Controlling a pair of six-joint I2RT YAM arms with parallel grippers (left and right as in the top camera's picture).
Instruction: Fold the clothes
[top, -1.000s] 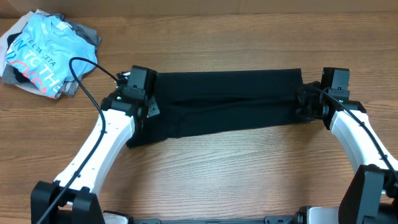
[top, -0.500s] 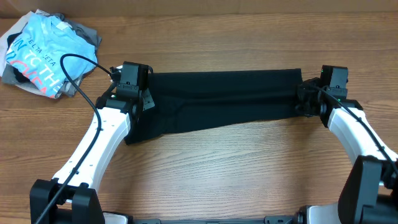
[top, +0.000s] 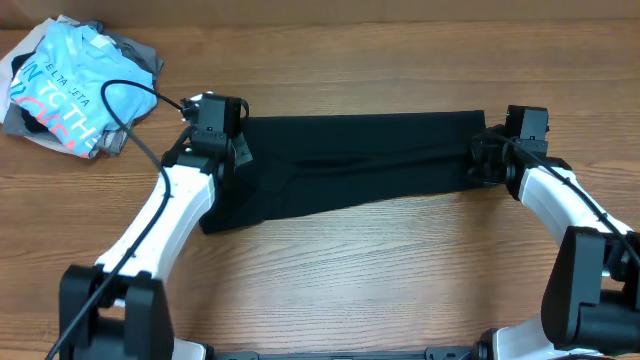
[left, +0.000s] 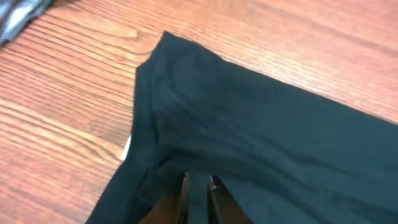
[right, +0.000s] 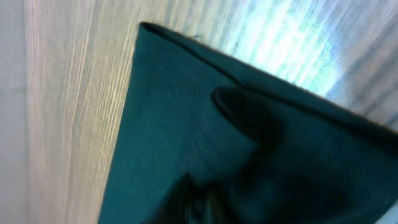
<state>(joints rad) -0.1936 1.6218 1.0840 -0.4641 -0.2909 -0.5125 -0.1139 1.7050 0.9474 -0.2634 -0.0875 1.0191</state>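
The clothes, a black T-shirt (top: 360, 165), lie folded into a long band across the middle of the wooden table. My left gripper (top: 238, 152) is over the band's left end. In the left wrist view its tips (left: 198, 180) stand a narrow gap apart well above the black fabric (left: 261, 124), below the shirt's corner. My right gripper (top: 480, 160) is at the band's right end. In the right wrist view the fingers (right: 200, 198) are a dark blur against the black cloth (right: 186, 112), and their gap does not show.
A heap of clothing sits at the far left: a light blue T-shirt with lettering (top: 65, 85) on grey garments (top: 140, 50). The left arm's black cable (top: 130, 100) loops beside the heap. Bare wood (top: 380, 270) lies in front of the shirt.
Both wrists have shifted a little toward the far side of the table. The left jaws have parted slightly. The black band's left end now lies slack on the table.
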